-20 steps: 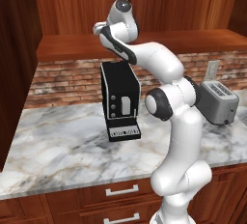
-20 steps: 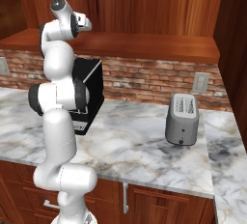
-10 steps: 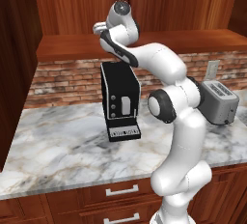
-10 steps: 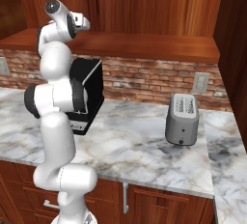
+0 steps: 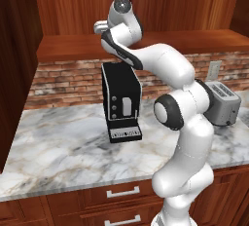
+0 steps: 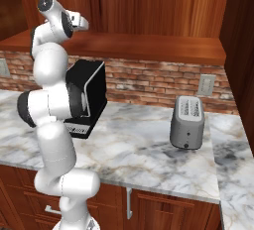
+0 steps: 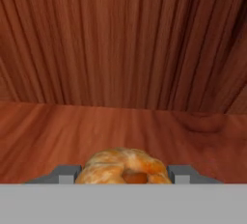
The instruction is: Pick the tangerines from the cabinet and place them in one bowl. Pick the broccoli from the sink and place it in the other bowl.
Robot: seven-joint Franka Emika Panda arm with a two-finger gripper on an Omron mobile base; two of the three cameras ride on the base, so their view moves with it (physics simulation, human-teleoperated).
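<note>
The desk point(image 5: 73, 152) is glossy grey-white marble veined in tan, above reddish-brown drawer fronts with silver handles. Behind it runs a rough red-brick backsplash point(image 6: 149, 80), and over that the cabinet point(image 6: 149, 45) opens as a smooth shelf of reddish wood with a back wall of straight vertical grain. A boxy black coffee machine point(image 5: 121, 103) stands upright on the desk near the bricks. A rounded grey metal toaster point(image 6: 187, 122) with two top slots stands well apart from it, at about 3 o'clock of the machine in the right base view.

In the hand view a baked pastry point(image 7: 123, 167) sits at 6 o'clock, round, orange-tan, with a lumpy mottled skin and a darker dimple. The tool point(image 7: 123, 174) pinches it, one grey finger touching each side. The cabinet's shelf floor lies beyond it and the grained back wall rises toward 12 o'clock.

In the left base view the white arm reaches up to the shelf, its tool point(image 5: 99, 26) pointing at about 9 o'clock over the shelf edge.
</note>
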